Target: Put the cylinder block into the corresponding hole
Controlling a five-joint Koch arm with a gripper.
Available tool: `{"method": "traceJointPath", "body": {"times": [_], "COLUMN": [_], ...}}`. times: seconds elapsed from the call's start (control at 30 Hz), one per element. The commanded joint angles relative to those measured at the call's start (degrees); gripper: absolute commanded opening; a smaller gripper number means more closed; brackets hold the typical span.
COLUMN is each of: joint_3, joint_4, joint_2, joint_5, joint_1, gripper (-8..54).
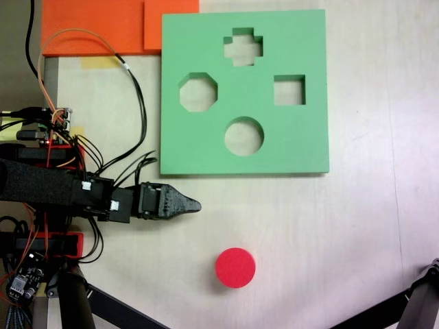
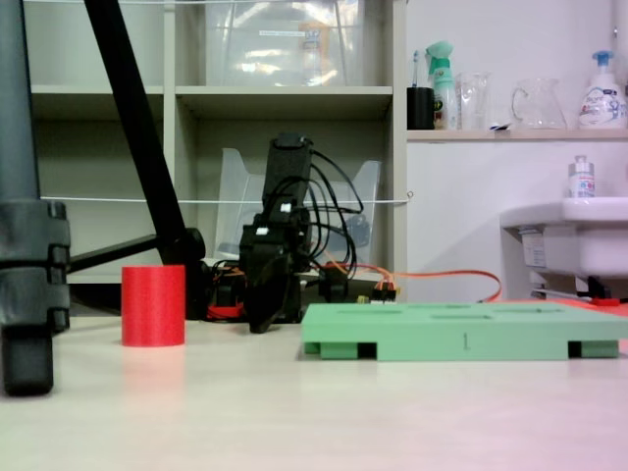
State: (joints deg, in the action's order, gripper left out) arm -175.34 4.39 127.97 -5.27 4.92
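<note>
The red cylinder block stands upright on the pale worktop, flat round face up, long axis vertical. In the top-down fixed view it sits below the green board and well apart from it, with bare worktop on every side. In the low fixed view the cylinder block stands left of the arm, clear of the black tripod leg at the frame's left edge.

The green board lies flat. Its lower edge runs straight across the top-down fixed view, with an open strip of worktop between that edge and the cylinder block. The round hole is the cut-out nearest that lower edge; an octagonal cut-out, a cross cut-out and a square cut-out lie further in. In the low fixed view the green board shows as a thick slab with small notches along its front face.

An orange board lies against the green board's upper left corner.

The gripper enters from the left of the top-down fixed view and points right, just below the green board's lower left corner and up-left of the cylinder block, touching neither. The jaws taper to a single dark tip, one lying over the other, so whether they are parted cannot be told. They hold nothing. Black and orange cables loop over the worktop left of the green board.
</note>
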Motion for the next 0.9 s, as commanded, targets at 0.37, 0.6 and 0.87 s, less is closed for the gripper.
{"method": "traceJointPath", "body": {"times": [0.37, 0.6, 0.87], "joint_3": [-4.1, -4.1, -4.2], "joint_4": [1.1, 1.2, 1.0], "joint_2": [1.1, 1.1, 1.3], "joint_5": [-0.5, -0.5, 3.4], "joint_1": [0.3, 0.3, 0.2], "gripper": [34.0, 34.0, 33.8]}}
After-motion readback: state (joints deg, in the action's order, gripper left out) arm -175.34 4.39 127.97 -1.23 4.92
